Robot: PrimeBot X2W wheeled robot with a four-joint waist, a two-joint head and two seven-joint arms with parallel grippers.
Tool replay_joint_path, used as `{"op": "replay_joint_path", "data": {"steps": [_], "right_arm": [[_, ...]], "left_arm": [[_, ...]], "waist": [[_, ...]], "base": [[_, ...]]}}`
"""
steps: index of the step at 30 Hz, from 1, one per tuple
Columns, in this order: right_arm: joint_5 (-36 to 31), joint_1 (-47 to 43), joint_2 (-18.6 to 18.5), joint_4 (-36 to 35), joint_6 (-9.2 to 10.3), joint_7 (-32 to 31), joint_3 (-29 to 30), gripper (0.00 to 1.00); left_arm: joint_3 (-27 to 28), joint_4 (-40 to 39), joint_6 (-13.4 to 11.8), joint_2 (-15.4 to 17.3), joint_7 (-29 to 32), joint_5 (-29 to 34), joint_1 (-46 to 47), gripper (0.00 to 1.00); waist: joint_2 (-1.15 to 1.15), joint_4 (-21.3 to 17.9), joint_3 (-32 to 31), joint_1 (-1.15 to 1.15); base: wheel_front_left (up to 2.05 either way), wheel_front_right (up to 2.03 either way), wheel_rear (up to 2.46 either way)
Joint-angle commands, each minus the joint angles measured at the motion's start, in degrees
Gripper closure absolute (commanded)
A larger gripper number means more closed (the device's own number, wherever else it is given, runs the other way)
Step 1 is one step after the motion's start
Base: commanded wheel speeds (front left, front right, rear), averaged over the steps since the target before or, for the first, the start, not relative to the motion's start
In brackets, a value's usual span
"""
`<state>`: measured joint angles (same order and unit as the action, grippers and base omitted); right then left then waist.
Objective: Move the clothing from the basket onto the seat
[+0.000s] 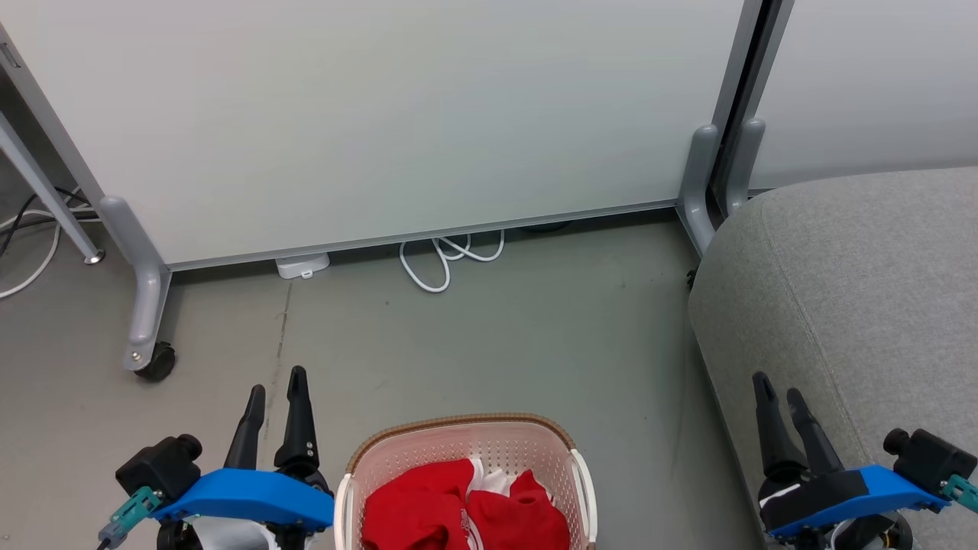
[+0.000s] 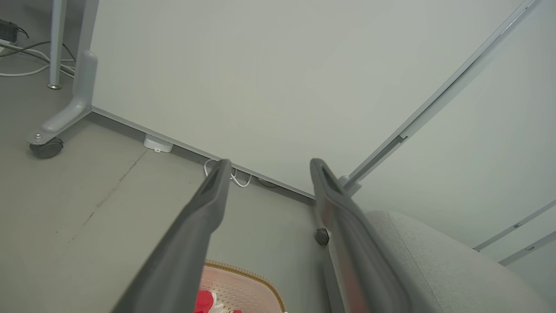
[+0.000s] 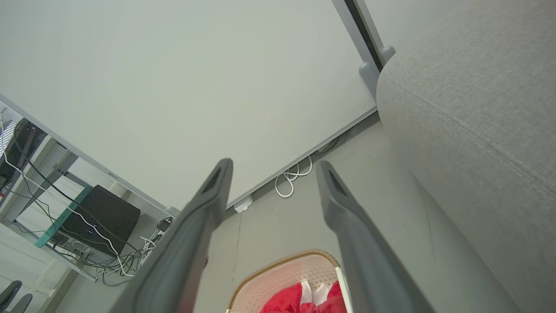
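I see red clothing (image 1: 428,512) crumpled in cream basket (image 1: 458,420), just right of left gripper (image 1: 277,380); grey seat (image 1: 863,290) beside right gripper (image 1: 775,383).

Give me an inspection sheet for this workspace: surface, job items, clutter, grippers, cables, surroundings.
Surface: grey floor, with a thin dark crack line at the left.
Job's things: basket on the floor between the grippers, red clothing heaped inside; grey seat at the right, no clothing on the part in view.
Clutter: small white box at the foot of the partition.
Grippers: left gripper open, holding nothing, left of the basket; right gripper open, holding nothing, near the seat's edge.
Cables: white cable looped under the partition; tangled cables beside a black box.
Surroundings: the white wheeled partition stands behind the basket.
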<state>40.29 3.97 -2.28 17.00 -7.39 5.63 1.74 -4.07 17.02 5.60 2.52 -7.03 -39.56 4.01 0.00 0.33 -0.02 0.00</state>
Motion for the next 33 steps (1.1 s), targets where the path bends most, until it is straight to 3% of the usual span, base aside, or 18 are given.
{"op": "replay_joint_path", "data": {"steps": [1,33], "right_arm": [[-1.88,0.91,-0.51,-0.88,-0.09,0.40,-0.17,0.00],[-19.93,-0.05,-0.68,-1.97,-0.13,2.20,-1.36,0.00]], "left_arm": [[-0.10,-0.29,0.13,0.38,-0.54,1.88,1.57,0.00],[-3.19,1.94,0.08,0.42,-5.01,18.33,1.71,0.00]], "waist": [[0.00,-0.01,0.03,0.00],[0.00,0.13,-0.31,0.00]], "base": [[0.00,0.00,0.00],[0.00,0.00,0.00]]}}
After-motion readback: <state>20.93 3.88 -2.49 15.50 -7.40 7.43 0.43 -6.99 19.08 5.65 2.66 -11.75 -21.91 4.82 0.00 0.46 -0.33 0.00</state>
